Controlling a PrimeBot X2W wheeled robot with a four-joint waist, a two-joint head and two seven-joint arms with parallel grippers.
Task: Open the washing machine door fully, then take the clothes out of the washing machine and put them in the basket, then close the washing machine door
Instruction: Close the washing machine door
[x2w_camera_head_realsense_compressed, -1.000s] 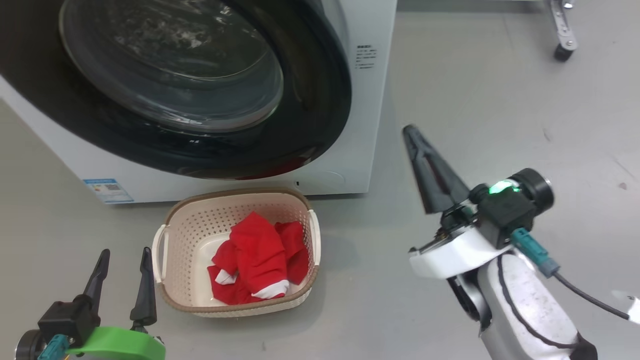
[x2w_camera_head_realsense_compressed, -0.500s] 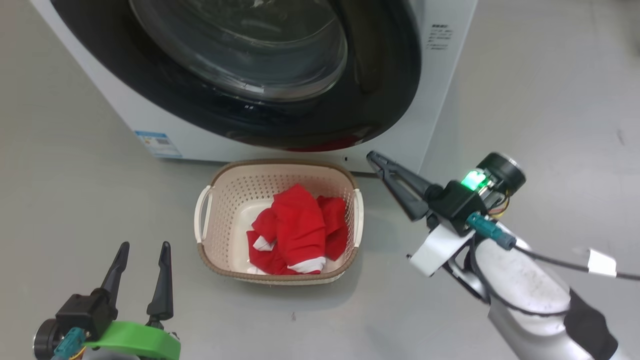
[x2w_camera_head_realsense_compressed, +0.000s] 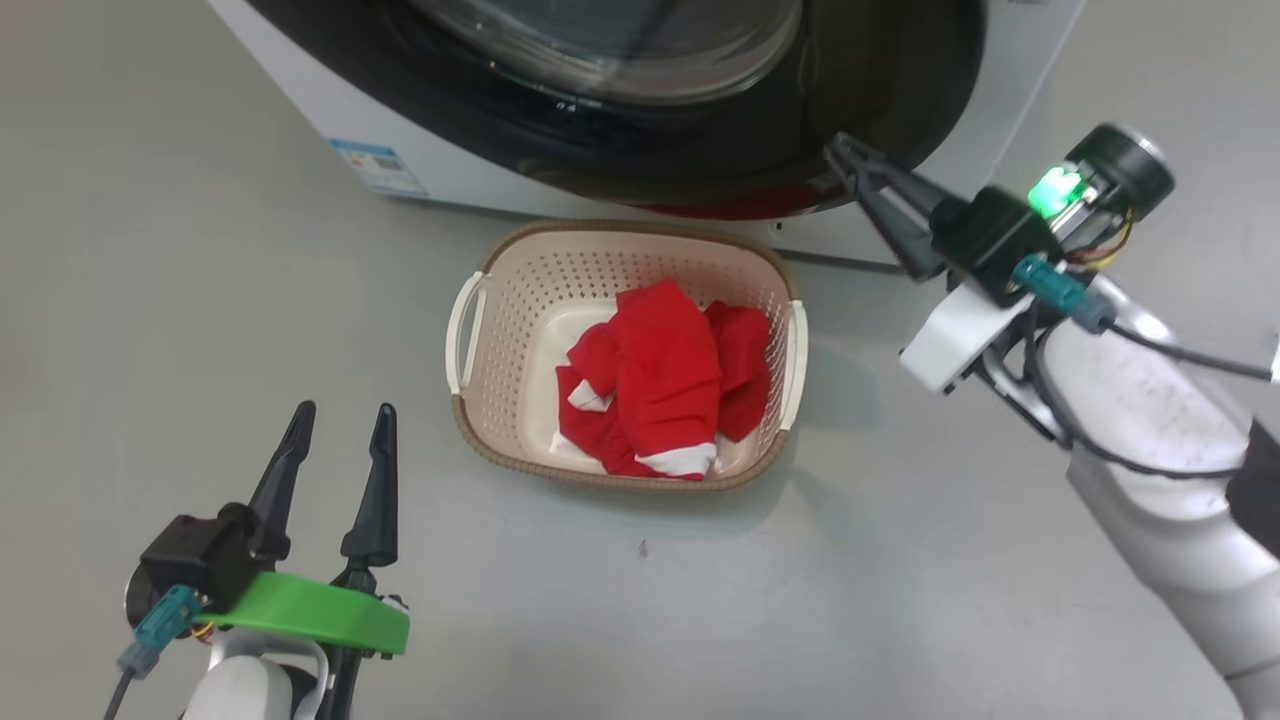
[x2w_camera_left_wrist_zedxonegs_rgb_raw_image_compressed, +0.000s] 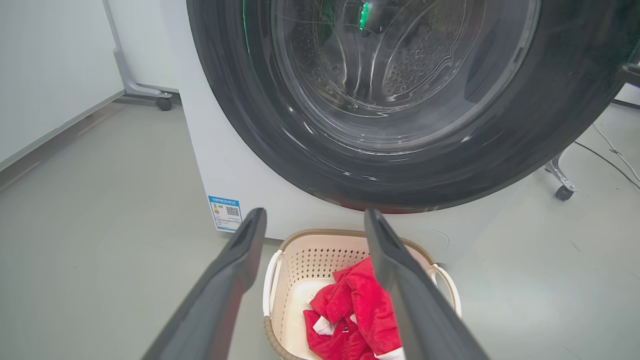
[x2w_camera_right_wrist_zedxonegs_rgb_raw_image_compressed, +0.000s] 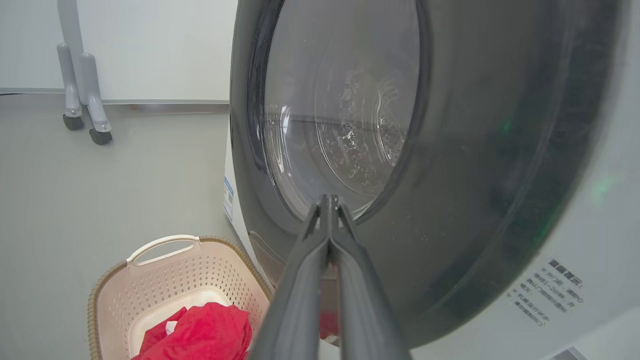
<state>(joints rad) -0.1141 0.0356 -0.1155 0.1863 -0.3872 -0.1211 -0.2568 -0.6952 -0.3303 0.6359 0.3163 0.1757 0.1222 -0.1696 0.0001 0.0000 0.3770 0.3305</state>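
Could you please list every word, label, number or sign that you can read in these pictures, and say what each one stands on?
No text here is legible.
A blue label with a small code square, low on the front of the washing machine: too small to read.
Several dark printed lines on the white front beside the washing machine door: blurred, unreadable.

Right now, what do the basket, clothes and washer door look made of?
The basket: likely plastic, matte cream, perforated walls, brown woven-look rim. The clothes: soft red fabric, crumpled folds. The washing machine door: glossy black rim, probably plastic; clear bulging window, probably glass.
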